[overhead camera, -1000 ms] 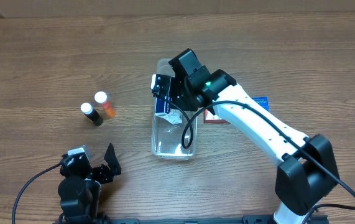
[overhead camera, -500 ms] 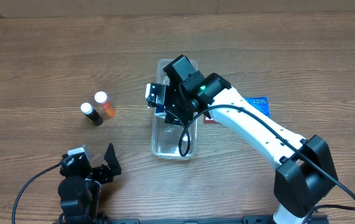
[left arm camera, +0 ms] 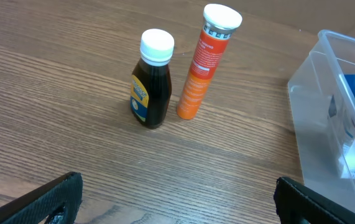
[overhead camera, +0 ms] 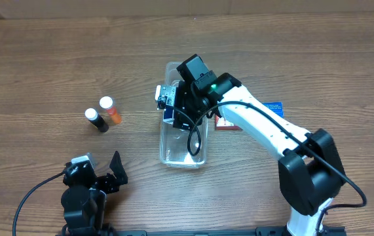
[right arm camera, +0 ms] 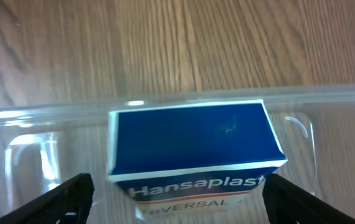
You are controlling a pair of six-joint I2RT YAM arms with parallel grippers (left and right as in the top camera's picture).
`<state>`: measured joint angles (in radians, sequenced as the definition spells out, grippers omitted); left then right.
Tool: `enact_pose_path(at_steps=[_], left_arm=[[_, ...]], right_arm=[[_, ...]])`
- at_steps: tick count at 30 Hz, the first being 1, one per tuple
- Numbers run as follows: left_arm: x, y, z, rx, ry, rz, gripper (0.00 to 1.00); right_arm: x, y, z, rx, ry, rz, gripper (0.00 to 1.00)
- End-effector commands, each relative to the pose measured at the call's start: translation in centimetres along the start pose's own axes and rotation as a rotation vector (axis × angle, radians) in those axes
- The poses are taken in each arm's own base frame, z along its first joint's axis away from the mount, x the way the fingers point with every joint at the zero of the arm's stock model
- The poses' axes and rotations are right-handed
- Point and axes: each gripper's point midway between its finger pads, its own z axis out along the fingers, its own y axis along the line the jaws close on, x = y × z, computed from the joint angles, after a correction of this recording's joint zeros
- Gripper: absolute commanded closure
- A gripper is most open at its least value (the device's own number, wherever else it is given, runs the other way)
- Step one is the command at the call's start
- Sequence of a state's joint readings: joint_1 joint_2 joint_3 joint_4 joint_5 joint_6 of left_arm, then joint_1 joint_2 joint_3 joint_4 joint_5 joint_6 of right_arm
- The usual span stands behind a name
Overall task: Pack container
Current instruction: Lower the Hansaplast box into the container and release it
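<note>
1. The container (overhead camera: 183, 158) sits in the middle of the worktop (overhead camera: 42, 59).
2. The right end effector (right arm camera: 178, 182) is wide, above a blue box (right arm camera: 193, 137) inside it.
3. The left end effector (left arm camera: 177, 182) is wide and empty.

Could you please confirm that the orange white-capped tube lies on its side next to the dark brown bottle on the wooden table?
Not quite: the orange white-capped tube stands upright next to the dark brown bottle on the wooden table, as the left wrist view shows.
</note>
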<state>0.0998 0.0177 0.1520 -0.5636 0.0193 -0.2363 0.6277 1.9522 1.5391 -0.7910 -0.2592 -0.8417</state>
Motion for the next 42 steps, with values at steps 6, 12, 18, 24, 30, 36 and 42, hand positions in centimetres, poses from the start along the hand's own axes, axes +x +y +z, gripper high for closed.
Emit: enact_pose_path(at_steps=[6, 12, 18, 24, 30, 36, 42], left_arm=[[0.0, 0.0, 0.0, 0.002, -0.005, -0.014, 0.0], [0.0, 0.0, 0.0, 0.002, -0.005, -0.014, 0.0], [0.0, 0.0, 0.0, 0.002, -0.005, -0.014, 0.0], [0.0, 0.0, 0.0, 0.002, -0.005, -0.014, 0.0], [0.0, 0.0, 0.0, 0.002, -0.005, -0.014, 0.0], [0.0, 0.0, 0.0, 0.002, -0.005, -0.014, 0.0], [0.0, 0.0, 0.0, 0.002, -0.005, -0.014, 0.0]], right_arm=[[-0.3, -0.3, 0.9, -0.021, -0.029, 0.011, 0.09], [0.3, 0.0, 2.4, -0.054, -0.02, 0.021, 0.12], [1.9, -2.4, 2.1, 0.084, 0.084, 0.061, 0.29], [4.4, -5.1, 0.6, 0.261, 0.247, 0.058, 0.26], [3.9, -5.1, 0.7, 0.249, 0.243, -0.044, 0.22], [2.9, -5.0, 0.9, 0.235, 0.2, -0.09, 0.22], [1.8, -5.0, 1.1, 0.238, 0.17, -0.153, 0.22]])
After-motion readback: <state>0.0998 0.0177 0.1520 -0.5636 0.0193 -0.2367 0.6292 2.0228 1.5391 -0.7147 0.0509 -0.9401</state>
